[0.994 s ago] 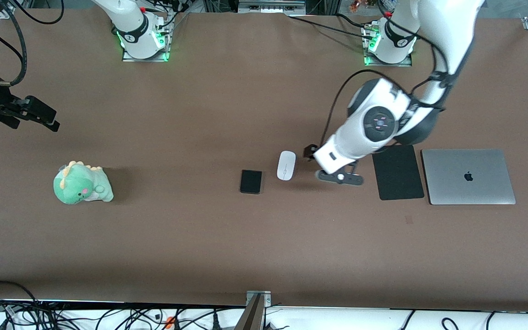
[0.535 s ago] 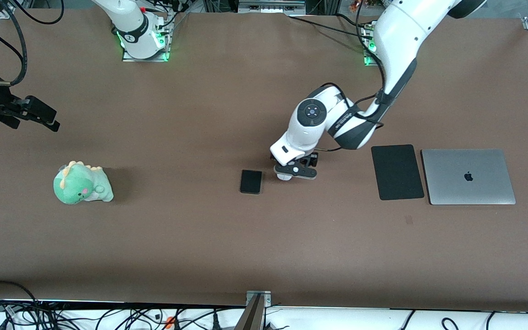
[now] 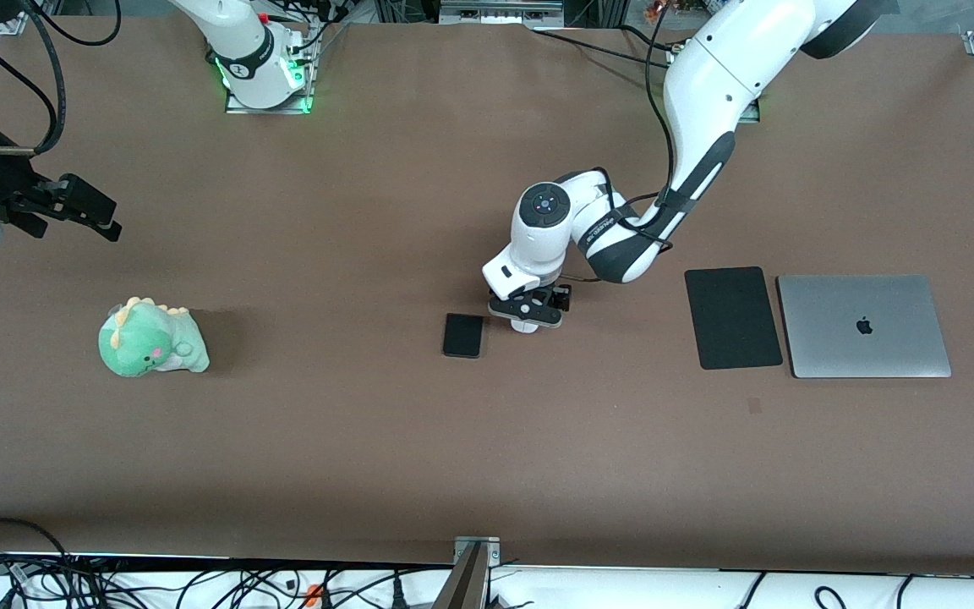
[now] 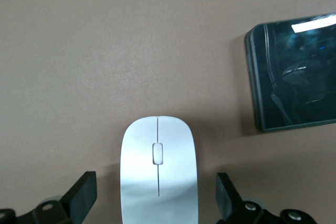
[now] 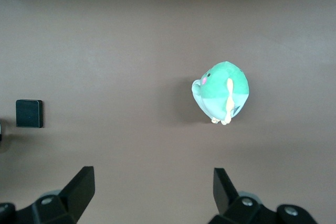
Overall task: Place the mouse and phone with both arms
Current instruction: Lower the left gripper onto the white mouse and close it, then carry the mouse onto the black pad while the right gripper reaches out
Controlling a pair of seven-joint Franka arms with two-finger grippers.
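Left wrist view: left gripper (image 4: 157,203) over mouse (image 4: 158,171), jaws spread, nothing grasped.

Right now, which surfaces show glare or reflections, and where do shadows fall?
Left wrist view: the phone mirrors bright light streaks; the mouse shines softly, between the open left gripper fingers. Front view: the plush dinosaur casts a soft shadow toward the phone; green light glows at the right arm's base.

Bare table around the mouse (image 4: 159,177), only the phone (image 4: 294,74) close beside it.
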